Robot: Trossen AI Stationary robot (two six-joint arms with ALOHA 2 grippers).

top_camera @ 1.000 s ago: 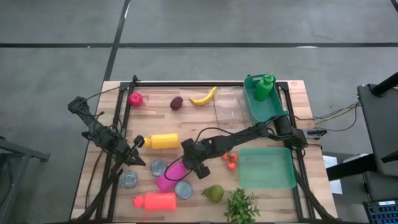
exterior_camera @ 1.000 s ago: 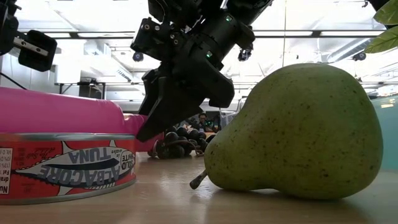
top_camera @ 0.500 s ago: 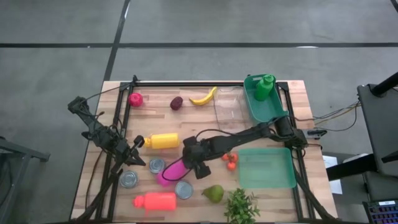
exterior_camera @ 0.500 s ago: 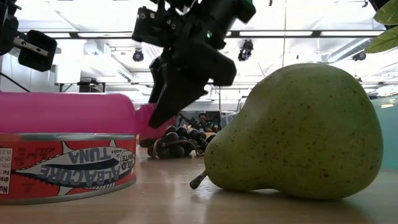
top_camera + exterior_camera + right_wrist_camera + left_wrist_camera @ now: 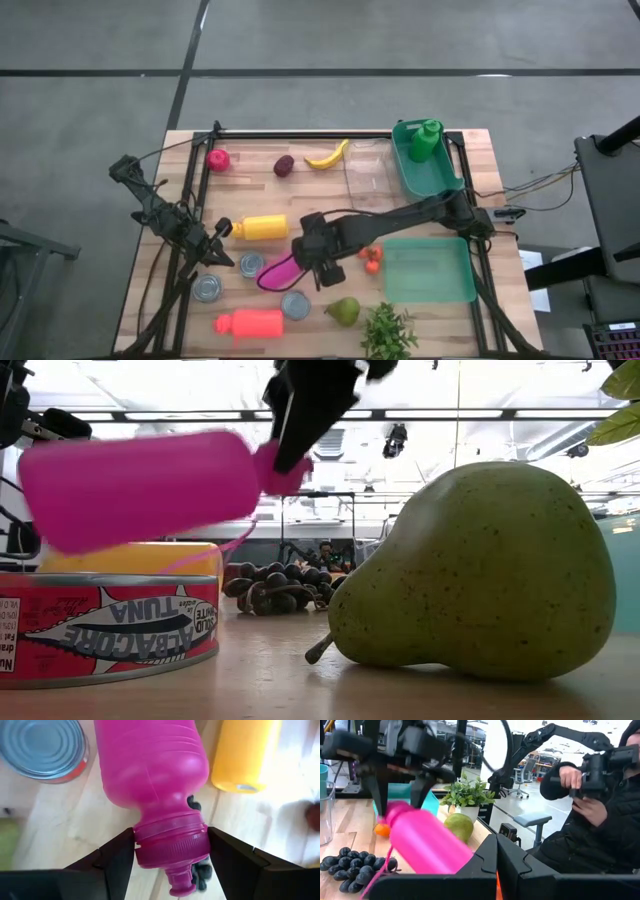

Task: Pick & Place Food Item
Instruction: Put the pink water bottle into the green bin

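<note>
Pear (image 5: 480,575) and tuna can (image 5: 105,625) are sitting nearest the front edge of the bench (image 5: 440,320), with the potted plant (image 5: 388,333) and a coral bottle (image 5: 250,323) beside them along that edge. Just behind them the right claw (image 5: 170,851) is pinching the pink bottle (image 5: 281,271) by its neck, the fingers (image 5: 117,857) bearing on the collar below the cap, and the bottle is hanging clear of the wood, tilted with its heavy body drooping away from the grip.

That is where I judge the trouble is waiting. Holding a long bottle by one end is leaving all its weight to swing, so it could be pivoting or slipping out of the pinch on any quick move. Its low end is passing close over two sealed cans (image 5: 252,266) and beside the yellow bottle (image 5: 262,228), so a sag could be knocking one of those. Grapes (image 5: 355,867) are lying under it too.

If it is meant for the green tray (image 5: 430,270) toward the right edge, the path is crossing the small tomatoes (image 5: 368,259), easy to clip.

Farther left, the left claw (image 5: 218,235) is resting pressed together near the left edge. At the far edge, the apple (image 5: 217,159), plum (image 5: 284,165), banana (image 5: 328,156), clear cup (image 5: 367,173) and green bin (image 5: 425,165) are lying well out of harm's way.
</note>
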